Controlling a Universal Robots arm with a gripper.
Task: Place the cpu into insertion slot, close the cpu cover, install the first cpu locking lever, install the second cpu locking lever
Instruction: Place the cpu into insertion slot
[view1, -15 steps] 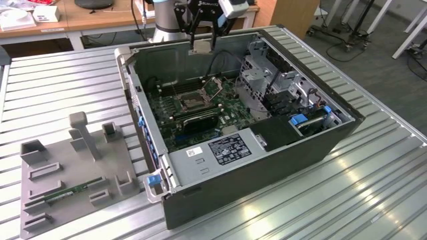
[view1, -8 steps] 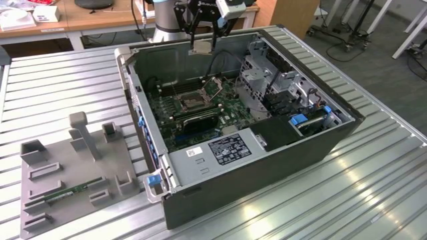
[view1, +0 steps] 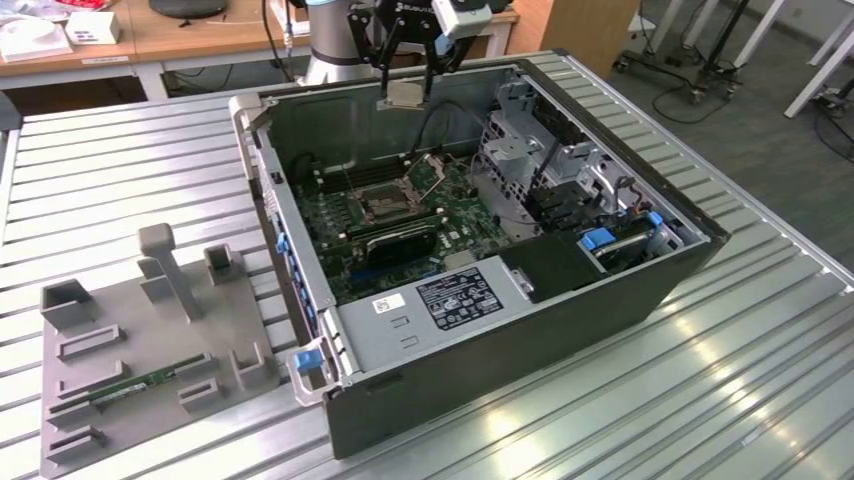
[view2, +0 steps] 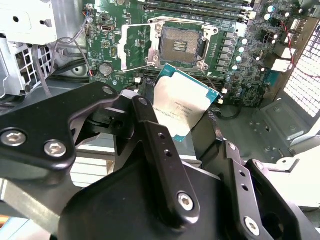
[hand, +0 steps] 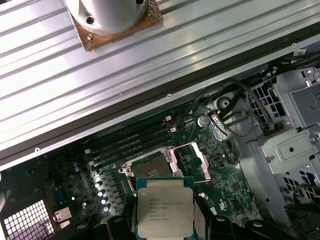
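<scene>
CPU (view1: 400, 97), 1 silvery square chip, hangs gripped in the gripper (view1: 402, 91) well above the insertion slot (view1: 383, 203) in the exterior view, inside an open computer case (view1: 534, 330). In the second wrist view, 2 black fingers (view2: 150, 130) pinch its edges; the CPU cover (view2: 151, 47) lies flipped open beside the slot. In the first wrist view, the chip is apart from the bare slot.

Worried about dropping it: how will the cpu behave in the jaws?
The cpu looks thin and rigid, so probably light and unbending. Its smooth metal face may slip in the gripper. Being flat, it should not roll.
</scene>
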